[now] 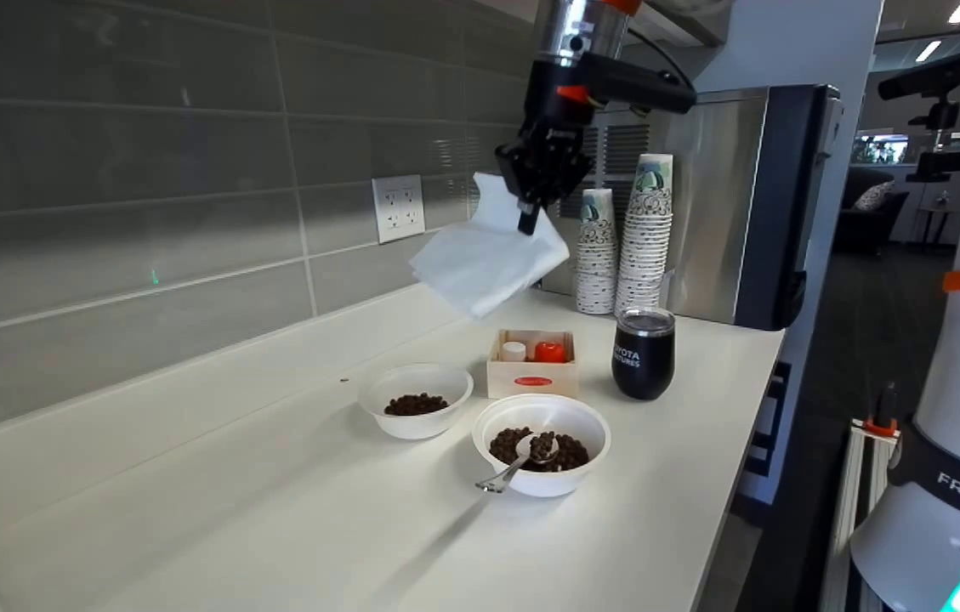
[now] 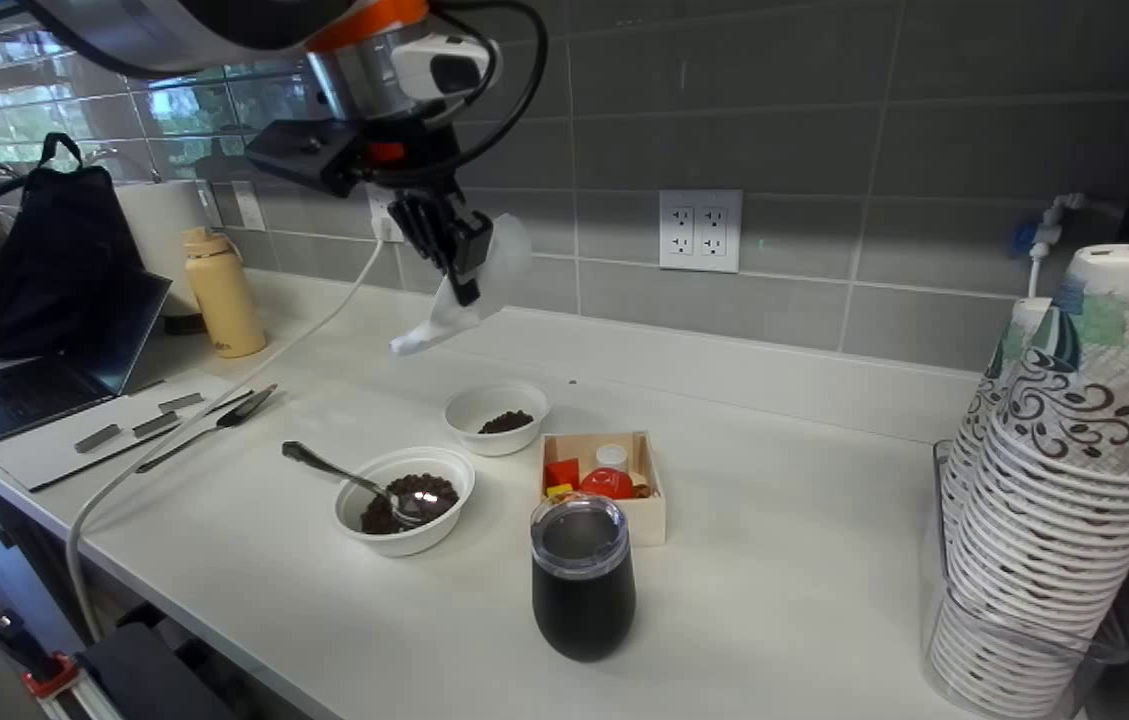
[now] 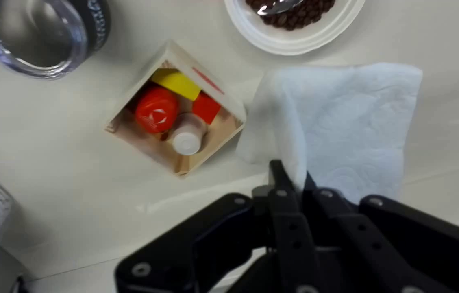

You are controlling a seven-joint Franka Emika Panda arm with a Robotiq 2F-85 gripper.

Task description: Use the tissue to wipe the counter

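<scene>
My gripper is shut on a white tissue and holds it in the air above the counter. The tissue hangs and spreads on both sides of the fingers in both exterior views, and its lower edge is apart from the counter. In an exterior view the gripper is high over the back of the counter, near the tiled wall, with the tissue in it. In the wrist view the fingers pinch a fold of the tissue. The part between the fingers is hidden.
Two white bowls hold dark beans; a spoon rests in the nearer one. A small wooden box, a black tumbler and stacked paper cups stand beyond. A cable, laptop and bottle lie opposite.
</scene>
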